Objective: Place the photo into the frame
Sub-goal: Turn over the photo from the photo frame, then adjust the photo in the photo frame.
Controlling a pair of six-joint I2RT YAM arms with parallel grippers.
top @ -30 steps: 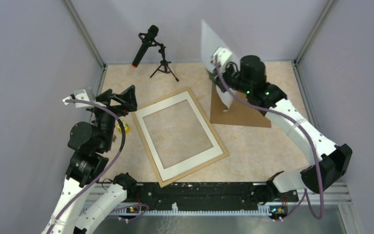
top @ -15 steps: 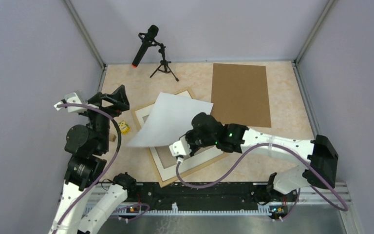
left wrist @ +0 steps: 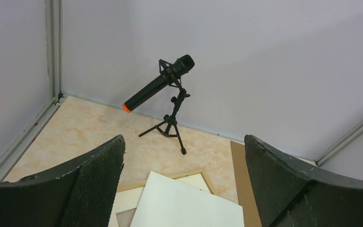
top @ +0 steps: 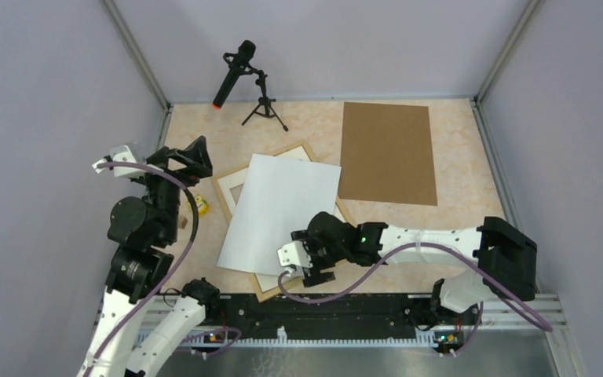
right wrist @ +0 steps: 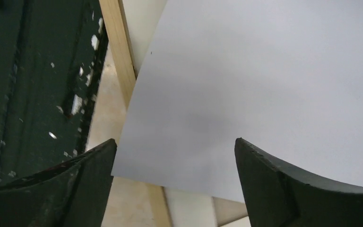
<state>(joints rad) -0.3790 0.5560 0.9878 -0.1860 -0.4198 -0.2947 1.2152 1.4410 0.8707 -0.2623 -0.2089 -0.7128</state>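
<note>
Now, photo [top: 281, 210]: blank white side up, lying skewed across the frame [top: 299, 147] and mat [top: 232, 185], its 7 o'clock corner past the frame's edge.
right gripper [top: 305, 265]: over the photo's 5 o'clock corner, jaws parted, gripping nothing.
left gripper [top: 187, 159]: at 9 o'clock, raised, jaws spread wide, empty.
backing board [top: 387, 153]: flat at 2 o'clock.

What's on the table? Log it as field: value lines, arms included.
photo: white side up, lying askew over the frame
frame: flat on the table, mostly covered
board: flat, right of the photo
mic: on a tripod, far left corner
left fingers: open, raised, empty
right fingers: open, over the photo's near corner, not gripping it
</note>
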